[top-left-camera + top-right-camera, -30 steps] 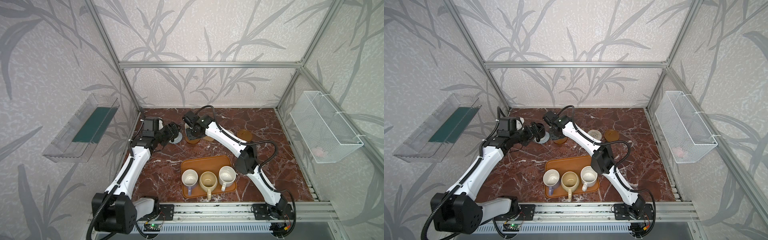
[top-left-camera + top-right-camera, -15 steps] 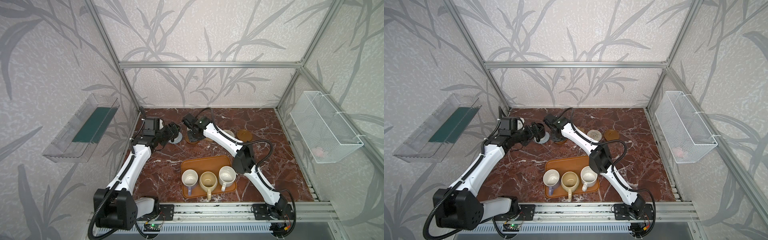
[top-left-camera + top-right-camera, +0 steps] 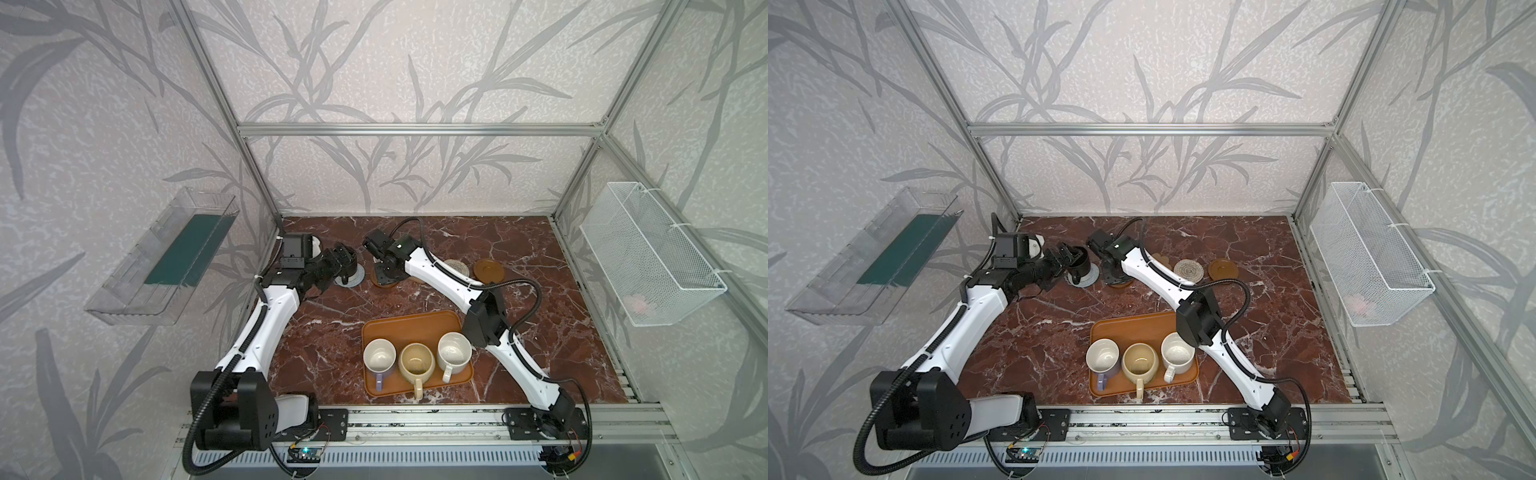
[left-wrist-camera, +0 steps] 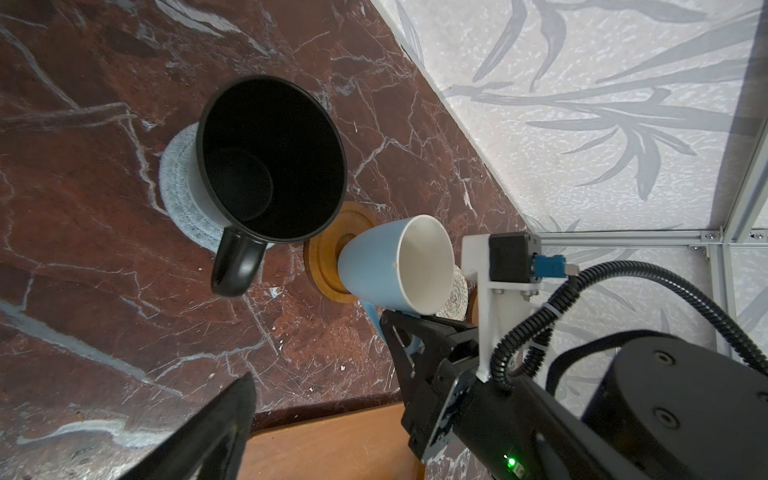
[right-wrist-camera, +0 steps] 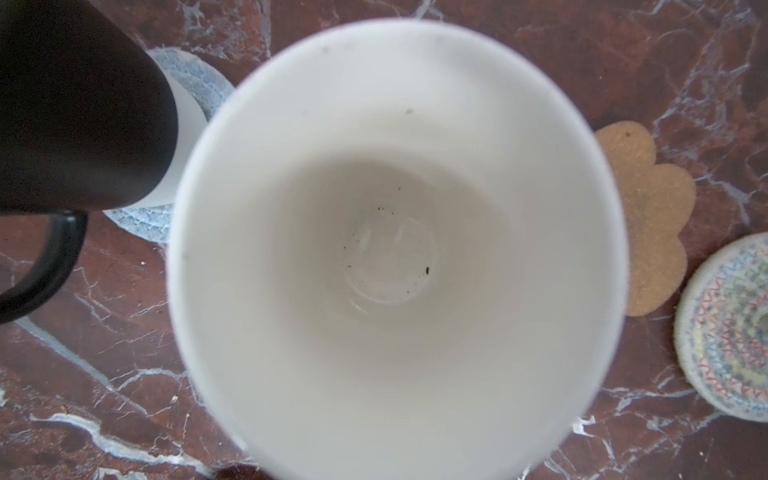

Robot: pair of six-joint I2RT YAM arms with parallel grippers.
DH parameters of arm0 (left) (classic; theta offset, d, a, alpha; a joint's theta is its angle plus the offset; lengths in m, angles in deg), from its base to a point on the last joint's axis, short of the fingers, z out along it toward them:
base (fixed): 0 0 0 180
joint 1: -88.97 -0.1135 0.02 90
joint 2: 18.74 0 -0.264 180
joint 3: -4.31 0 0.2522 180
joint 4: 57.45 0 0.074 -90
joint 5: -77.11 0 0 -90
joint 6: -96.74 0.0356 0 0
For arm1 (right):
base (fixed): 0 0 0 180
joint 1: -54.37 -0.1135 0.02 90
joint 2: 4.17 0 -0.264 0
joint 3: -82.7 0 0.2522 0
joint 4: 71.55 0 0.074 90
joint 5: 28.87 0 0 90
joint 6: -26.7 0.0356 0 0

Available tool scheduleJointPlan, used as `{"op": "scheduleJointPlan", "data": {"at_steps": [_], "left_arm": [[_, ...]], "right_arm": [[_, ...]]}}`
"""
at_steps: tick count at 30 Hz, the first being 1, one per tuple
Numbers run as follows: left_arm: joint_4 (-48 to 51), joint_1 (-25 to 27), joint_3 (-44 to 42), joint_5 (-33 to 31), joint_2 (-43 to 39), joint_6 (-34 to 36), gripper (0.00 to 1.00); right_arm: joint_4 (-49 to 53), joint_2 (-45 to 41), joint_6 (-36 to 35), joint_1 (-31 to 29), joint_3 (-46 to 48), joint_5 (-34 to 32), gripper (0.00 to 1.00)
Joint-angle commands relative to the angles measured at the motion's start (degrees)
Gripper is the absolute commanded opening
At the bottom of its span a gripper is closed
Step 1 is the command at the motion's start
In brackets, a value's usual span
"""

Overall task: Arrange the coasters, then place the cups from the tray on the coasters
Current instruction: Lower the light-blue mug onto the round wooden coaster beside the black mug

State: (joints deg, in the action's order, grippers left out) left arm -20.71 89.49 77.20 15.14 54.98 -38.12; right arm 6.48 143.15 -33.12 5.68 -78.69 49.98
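- Lowering this past second, I hold the right gripper point(image 4: 409, 332) clamped on the blue cup point(image 4: 374, 266), tilted over the wooden disc point(image 4: 322, 266), 11 o'clock from tray point(image 3: 415, 322).
- Left gripper point(image 3: 1064, 254) stays wide, empty.
- Second placement nearly complete.

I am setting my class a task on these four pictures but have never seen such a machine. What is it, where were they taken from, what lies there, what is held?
It is a robot: a left arm and a right arm, each ending in a gripper. Two pictures look down on the whole scene; two come from cameras on the wrists. On the marble table lies an orange tray carrying a lavender cup, a tan cup and a speckled white cup. The black cup stands on the grey woven coaster; the left gripper near it is open. The right gripper is shut on the handle of the light blue cup, at a brown wooden coaster. The flower-shaped coaster, cream woven coaster and second wooden coaster are bare.
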Motion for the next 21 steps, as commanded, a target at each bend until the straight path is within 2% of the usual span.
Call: {"op": "scheduleJointPlan", "data": {"at_steps": [1,12,21], "left_arm": [[-0.8,-0.2,0.1,0.8,-0.1,-0.3,0.98],[-2.4,-0.2,-1.0,1.8,-0.1,-1.7,0.98],[-2.2,-0.2,-1.7,1.7,-0.9,-2.0,0.97]], "right_arm": [[-2.2,0.4,-0.4,0.2,-3.1,-1.9,0.00],[-2.0,2.0,0.1,0.2,-3.1,-1.5,0.00],[-2.1,2.4,2.0,0.2,-2.7,1.4,0.02]]}}
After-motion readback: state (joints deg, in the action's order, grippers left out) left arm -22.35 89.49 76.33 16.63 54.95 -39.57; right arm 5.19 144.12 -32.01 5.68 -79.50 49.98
